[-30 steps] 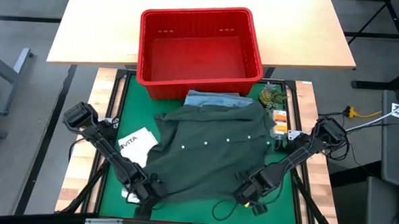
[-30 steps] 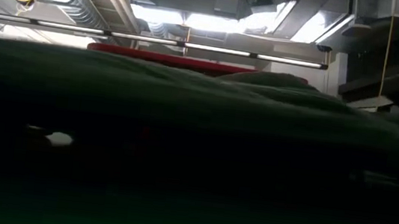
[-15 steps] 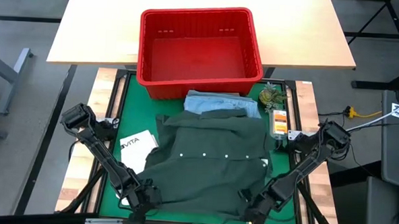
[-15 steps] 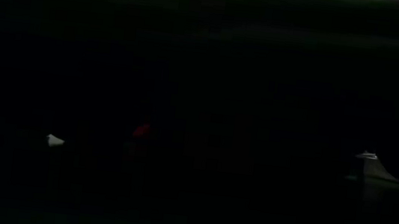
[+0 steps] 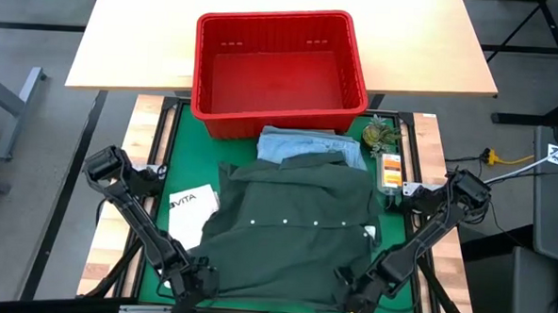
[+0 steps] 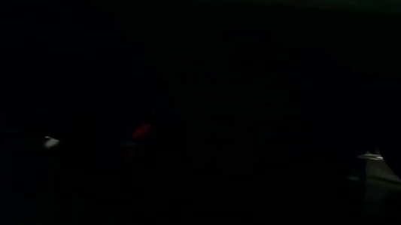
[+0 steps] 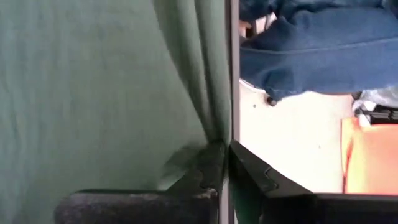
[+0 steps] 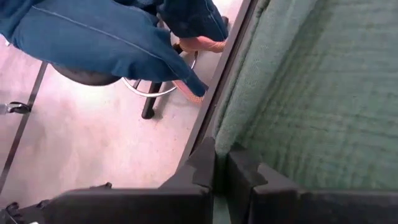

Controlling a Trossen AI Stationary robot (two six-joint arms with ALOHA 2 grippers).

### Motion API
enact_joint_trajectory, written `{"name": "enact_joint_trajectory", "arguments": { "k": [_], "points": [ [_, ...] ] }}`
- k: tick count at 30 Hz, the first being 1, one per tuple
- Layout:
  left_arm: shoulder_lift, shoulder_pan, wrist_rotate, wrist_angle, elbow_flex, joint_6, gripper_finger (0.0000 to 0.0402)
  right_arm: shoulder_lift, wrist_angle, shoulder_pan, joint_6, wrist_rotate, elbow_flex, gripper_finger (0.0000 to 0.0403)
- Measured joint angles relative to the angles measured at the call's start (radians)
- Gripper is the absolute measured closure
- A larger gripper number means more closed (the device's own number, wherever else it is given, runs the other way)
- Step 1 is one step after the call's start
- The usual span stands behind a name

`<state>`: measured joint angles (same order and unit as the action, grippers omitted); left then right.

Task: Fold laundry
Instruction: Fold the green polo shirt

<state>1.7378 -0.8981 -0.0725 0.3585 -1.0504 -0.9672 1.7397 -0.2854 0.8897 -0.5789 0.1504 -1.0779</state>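
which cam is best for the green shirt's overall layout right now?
High view: the whole green shirt lies spread on the mat, both pincers at its near edge. Wrist views show cloth close-up at each pincer. Low view is dark, showing nothing of it.

White paper [image 5: 193,212] — black lettering, "VITA" readable

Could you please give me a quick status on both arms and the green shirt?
Left end effector and right end effector shut on green shirt, near table edge. Shirt spread flat. Blue garment under its far edge; white paper beside.

Dark green shirt [image 5: 290,228] spread flat, light blue garment [image 5: 303,144] behind
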Motion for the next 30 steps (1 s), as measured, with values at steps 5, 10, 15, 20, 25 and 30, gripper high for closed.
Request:
{"name": "enact_joint_trajectory", "arguments": {
  "k": [5,10,15,20,25,30],
  "points": [
    [0.0,-0.003,-0.019,-0.002,0.0,-0.001,0.0376,0.0,-0.005,0.003,0.0,-0.001,0.0,0.0382],
    [0.0,-0.002,-0.031,-0.004,0.0,-0.033,0.0355,0.0,-0.003,0.002,0.0,-0.01,0.0,0.0381],
    [0.0,0.0,-0.023,-0.003,0.0,-0.079,0.0316,0.0,-0.003,0.001,0.0,-0.013,0.0,0.0362],
    [0.0,0.0,-0.007,-0.003,0.0,-0.08,0.0271,0.0,-0.002,0.001,0.0,-0.017,0.0,0.0307],
    [-0.001,0.008,0.01,-0.014,0.0,-0.079,0.0233,0.0,-0.003,0.001,0.0,-0.018,0.0,0.0264],
    [-0.001,0.037,-0.018,-0.013,0.0,-0.08,0.0219,0.0,-0.003,-0.015,0.008,0.032,0.0,0.0254]
  ]
}}
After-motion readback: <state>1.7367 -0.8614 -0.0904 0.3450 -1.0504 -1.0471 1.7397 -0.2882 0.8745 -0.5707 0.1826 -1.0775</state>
